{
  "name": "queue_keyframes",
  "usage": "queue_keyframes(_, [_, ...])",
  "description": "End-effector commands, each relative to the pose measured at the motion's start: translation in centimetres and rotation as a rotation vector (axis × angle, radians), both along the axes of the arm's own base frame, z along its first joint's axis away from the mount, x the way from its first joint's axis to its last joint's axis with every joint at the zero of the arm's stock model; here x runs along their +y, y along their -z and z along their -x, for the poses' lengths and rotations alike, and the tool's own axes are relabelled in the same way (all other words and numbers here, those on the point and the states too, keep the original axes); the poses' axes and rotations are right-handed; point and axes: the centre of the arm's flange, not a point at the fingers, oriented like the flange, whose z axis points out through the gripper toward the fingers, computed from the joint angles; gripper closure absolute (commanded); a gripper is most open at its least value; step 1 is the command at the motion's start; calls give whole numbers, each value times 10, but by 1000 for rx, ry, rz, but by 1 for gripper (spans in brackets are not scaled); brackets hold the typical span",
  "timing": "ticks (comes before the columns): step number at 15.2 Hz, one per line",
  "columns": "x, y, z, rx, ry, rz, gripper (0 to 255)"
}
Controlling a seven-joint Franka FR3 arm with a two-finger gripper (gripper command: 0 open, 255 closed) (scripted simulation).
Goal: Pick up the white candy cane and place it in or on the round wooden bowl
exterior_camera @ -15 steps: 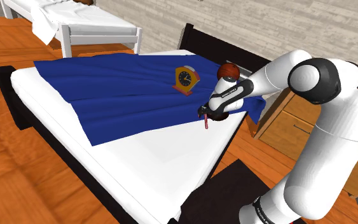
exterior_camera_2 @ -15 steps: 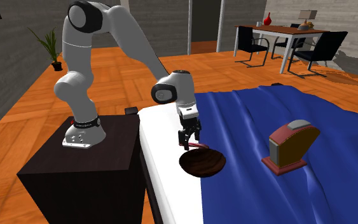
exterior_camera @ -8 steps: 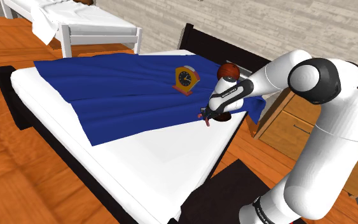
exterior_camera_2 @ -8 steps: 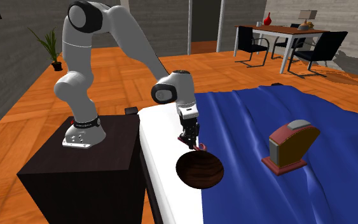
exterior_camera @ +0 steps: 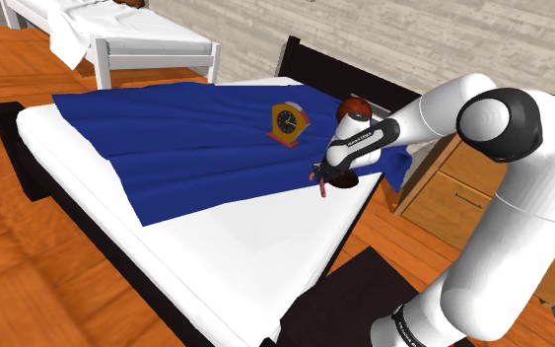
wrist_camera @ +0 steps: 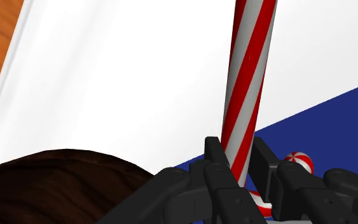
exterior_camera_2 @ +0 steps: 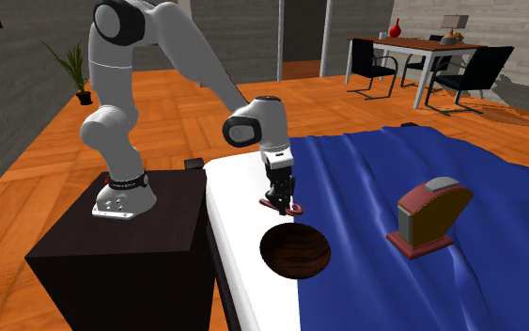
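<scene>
Second exterior view, lower left: dark box stand (exterior_camera_2: 84, 273) with the white arm rising from it. Centre: black gripper (exterior_camera_2: 279, 200) points down over the white bed (exterior_camera_2: 236, 226), clamped on a red-and-white striped candy cane (exterior_camera_2: 287, 209). The cane is off the bedding, held just above the far rim of a round dark-brown wooden bowl (exterior_camera_2: 295, 252), with a small gap showing between them. The bowl sits where the blue blanket (exterior_camera_2: 365, 188) meets bare mattress. Right of the bowl, well apart: an orange clock with a red base (exterior_camera_2: 431, 218), upright on the blanket. Wrist view: fingers (wrist_camera: 214, 160) press both sides of the cane's straight shaft, with the bowl's rim beside the gripper.
</scene>
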Motion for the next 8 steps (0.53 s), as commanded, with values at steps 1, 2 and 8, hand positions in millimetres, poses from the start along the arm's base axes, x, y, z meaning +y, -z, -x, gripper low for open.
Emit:
queue_keyframes(1, [0,-10,0,0,0,0,255])
queue_keyframes(2, [0,-15,0,0,0,0,255])
queue_keyframes(8, [0,-47,0,0,0,0,255])
